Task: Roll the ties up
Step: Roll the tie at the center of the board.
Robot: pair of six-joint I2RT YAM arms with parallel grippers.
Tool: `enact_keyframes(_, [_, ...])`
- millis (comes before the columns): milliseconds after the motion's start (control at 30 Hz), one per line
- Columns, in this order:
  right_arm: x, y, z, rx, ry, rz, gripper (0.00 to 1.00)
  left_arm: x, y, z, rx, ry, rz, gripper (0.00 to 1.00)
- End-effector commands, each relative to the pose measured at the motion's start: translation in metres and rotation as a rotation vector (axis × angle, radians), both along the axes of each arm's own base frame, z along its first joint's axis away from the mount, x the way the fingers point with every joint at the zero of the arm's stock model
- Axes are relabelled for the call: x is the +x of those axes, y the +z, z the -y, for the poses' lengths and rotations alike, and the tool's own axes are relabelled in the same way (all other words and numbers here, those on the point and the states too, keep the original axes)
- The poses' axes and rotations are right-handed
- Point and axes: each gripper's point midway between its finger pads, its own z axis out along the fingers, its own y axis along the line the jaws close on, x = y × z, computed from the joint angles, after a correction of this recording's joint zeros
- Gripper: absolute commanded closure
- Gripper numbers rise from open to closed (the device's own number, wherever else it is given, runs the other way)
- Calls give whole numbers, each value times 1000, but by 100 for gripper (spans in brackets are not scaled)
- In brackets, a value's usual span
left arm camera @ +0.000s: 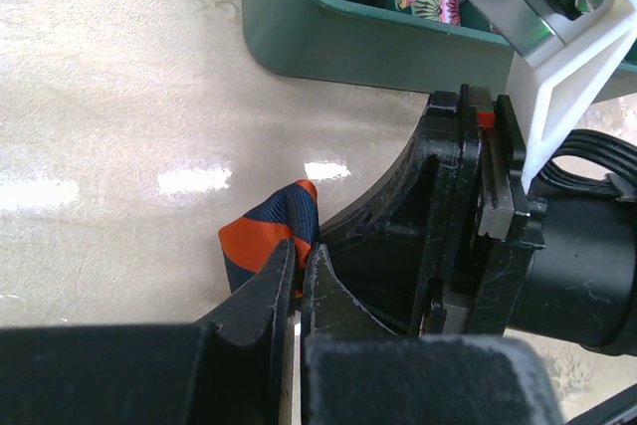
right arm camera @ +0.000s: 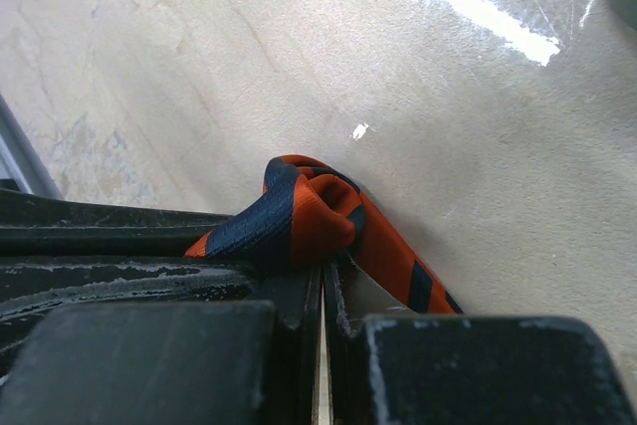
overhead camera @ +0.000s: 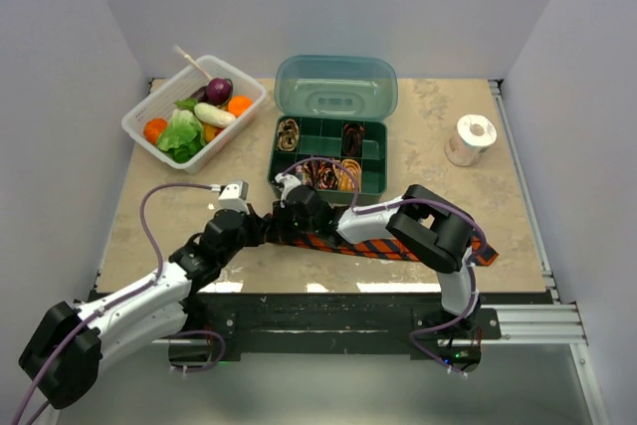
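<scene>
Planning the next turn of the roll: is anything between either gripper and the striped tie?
Nothing visible. The left gripper and right gripper are both shut on the curled end of the striped tie, side by side on the bare table.

Both arms reach low over the worktop (overhead camera: 518, 208) and meet near its front middle. The left arm (overhead camera: 139, 301) stretches from its base at the near left corner, forearm angled up and to the right, with the left hand (overhead camera: 267, 227) lying almost level. Its fingers (left arm camera: 267, 291) are pressed together, pinching a fold of the tie (left arm camera: 261, 231). The right arm (overhead camera: 433, 231) rises from its base, bends sharply at the elbow and points back to the left, so the right hand (overhead camera: 294, 214) faces the left one, just beside it. Its jaws are closed, and the tie's coiled end sits against their tips.
</scene>
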Motion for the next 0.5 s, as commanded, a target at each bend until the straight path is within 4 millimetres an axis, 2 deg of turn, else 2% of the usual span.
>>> enact_keyframes(0, [-14, 16, -8, 129, 36, -9, 100, -6, 17, 26, -58, -80, 18, 100])
enact_keyframes(67, [-16, 19, -11, 177, 35, -20, 100, -8, 15, 26, -55, -75, 19, 100])
enact_keyframes(333, [-28, 6, -14, 257, 46, -93, 100, -16, 5, 27, -46, -79, -1, 100])
enact_keyframes(433, [-29, -4, -7, 210, 31, -108, 100, -21, 3, 29, -54, -81, -6, 100])
enact_keyframes(467, [-27, -1, -5, 196, 31, -87, 100, -22, 2, 27, -54, -75, -7, 100])
